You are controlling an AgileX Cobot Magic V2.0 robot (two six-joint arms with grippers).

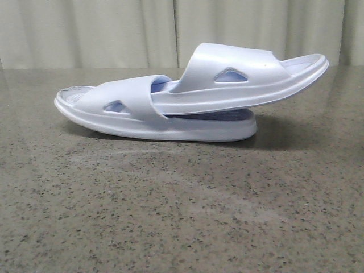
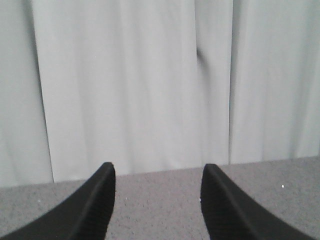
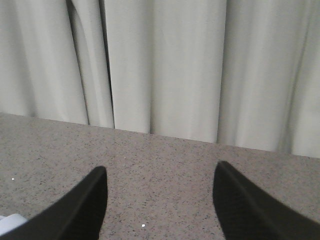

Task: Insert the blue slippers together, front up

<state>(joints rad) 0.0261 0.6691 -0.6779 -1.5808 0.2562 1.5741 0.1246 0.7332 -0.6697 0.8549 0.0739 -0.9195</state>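
Observation:
Two pale blue-white foam slippers lie nested on the speckled table in the front view. The lower slipper (image 1: 131,111) lies flat, its strap toward the left. The upper slipper (image 1: 244,77) has one end pushed under that strap and its other end raised up to the right. Neither gripper shows in the front view. My left gripper (image 2: 157,172) is open and empty, facing the curtain. My right gripper (image 3: 160,175) is open and empty over bare table. A pale blue-white bit that may be a slipper (image 3: 10,223) shows at the corner of the right wrist view.
A pale pleated curtain (image 1: 114,31) hangs behind the table's far edge. The grey speckled tabletop (image 1: 182,216) stretches in front of the slippers.

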